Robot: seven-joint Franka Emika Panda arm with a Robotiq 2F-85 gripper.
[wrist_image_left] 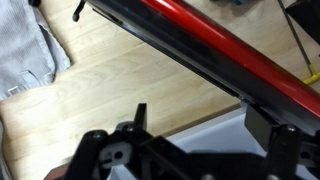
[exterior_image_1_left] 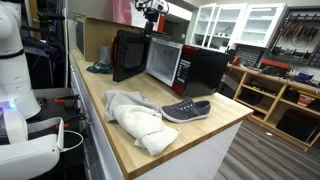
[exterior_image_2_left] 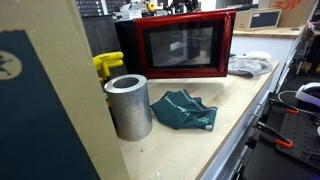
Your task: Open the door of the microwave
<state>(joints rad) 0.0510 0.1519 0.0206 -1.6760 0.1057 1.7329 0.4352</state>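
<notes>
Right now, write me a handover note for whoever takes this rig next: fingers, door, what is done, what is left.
Gripper: hangs beside the top edge of the open door, touching it. The fingers are open.
Door: swung wide out from the body, its red-framed face turned toward the far end of the counter. The gripper is pushing against it.
Done: the door looks open.
Left: probably to push it open further, then lift the arm away.
</notes>
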